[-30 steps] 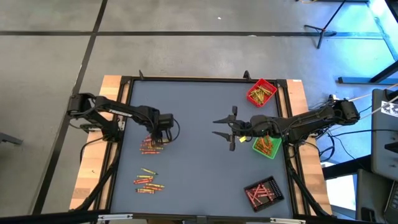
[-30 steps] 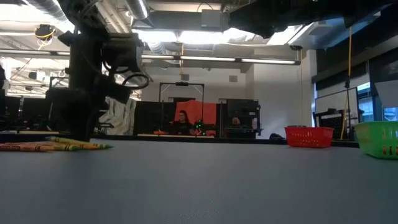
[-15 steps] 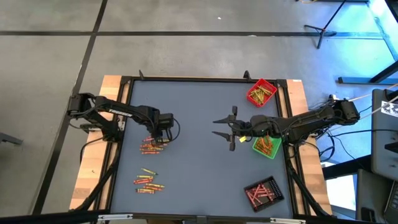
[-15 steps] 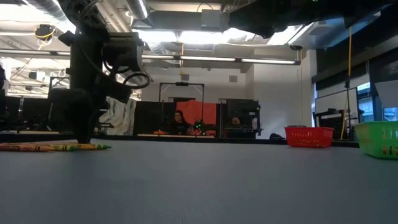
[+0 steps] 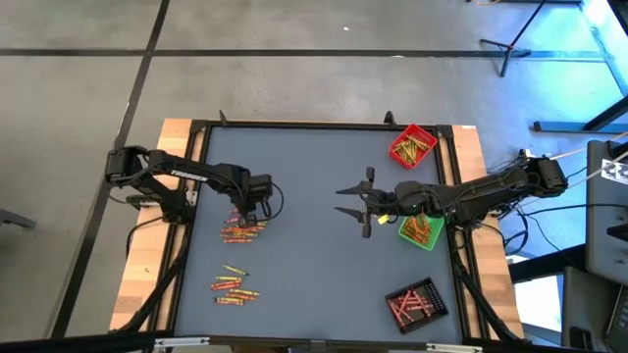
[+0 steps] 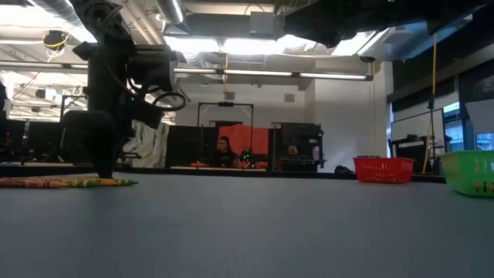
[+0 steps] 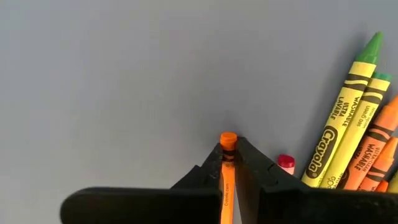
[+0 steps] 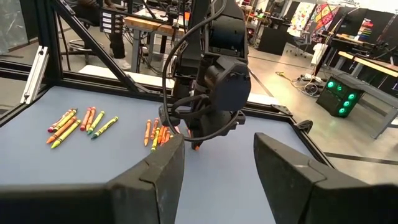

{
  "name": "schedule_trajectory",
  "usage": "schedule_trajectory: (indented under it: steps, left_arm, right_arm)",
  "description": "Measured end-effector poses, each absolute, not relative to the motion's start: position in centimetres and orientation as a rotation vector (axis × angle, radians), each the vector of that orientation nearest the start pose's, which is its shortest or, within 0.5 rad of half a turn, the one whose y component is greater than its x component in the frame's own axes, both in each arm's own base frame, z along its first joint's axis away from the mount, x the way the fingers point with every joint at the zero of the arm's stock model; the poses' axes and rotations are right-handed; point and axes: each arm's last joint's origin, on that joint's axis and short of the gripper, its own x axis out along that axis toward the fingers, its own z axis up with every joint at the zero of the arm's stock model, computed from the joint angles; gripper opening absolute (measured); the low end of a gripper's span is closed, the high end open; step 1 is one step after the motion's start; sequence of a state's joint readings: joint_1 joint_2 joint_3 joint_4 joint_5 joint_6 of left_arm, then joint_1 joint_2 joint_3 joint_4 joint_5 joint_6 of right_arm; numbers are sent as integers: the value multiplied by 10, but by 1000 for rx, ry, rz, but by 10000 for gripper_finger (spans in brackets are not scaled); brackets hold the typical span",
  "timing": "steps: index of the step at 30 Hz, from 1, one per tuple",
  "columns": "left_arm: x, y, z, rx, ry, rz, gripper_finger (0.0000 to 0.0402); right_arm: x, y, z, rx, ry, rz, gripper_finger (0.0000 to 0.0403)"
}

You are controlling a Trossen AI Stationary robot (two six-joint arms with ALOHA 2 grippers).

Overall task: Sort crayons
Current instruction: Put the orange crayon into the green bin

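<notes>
Tabletop: orange crayon (image 7: 227, 163) between left claw (image 7: 228, 160) tips

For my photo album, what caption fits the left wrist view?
The left gripper pinches an orange crayon off the grey table, with yellow-green crayons lying beside it.

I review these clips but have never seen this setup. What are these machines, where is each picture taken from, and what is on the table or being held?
Two dark robot arms work at a grey table. One picture looks straight down, one looks level across the tabletop, and two come from cameras on the arms' wrists. The left gripper is down at a pile of crayons, its fingers shut on an orange crayon. A second crayon pile lies nearer the table's front. The right gripper waits open above mid-table, holding nothing. On the right stand a red tray, a green tray and a black tray, each already holding crayons.
</notes>
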State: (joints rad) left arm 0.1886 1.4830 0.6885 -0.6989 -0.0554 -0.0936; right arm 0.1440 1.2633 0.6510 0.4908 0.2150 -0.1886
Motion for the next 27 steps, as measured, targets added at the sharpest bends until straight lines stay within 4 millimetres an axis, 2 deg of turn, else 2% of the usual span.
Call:
schedule_trajectory:
  steps: [4, 6, 11, 14, 20, 23, 27]
  left_arm:
    - [217, 40, 143, -121, 1485, 257, 2]
    - [219, 38, 152, -73, 1464, 281, 2]
    - [223, 30, 187, 68, 1365, 363, 1]
    - [223, 24, 212, 109, 1241, 382, 1]
    - [213, 8, 244, 206, 1026, 412, 1]
    - [211, -1, 254, 247, 932, 406, 0]
    - [212, -13, 261, 292, 776, 351, 0]
  right_arm:
    - [268, 33, 252, -210, 126, -59, 191]
    - [268, 33, 252, -210, 127, -59, 191]
    - [268, 33, 250, -199, 148, -58, 191]
    - [268, 33, 249, -172, 154, -60, 191]
    - [268, 33, 249, -137, 156, -62, 194]
    - [268, 33, 248, -136, 168, -62, 217]
    - [270, 33, 244, -141, 182, -61, 269]
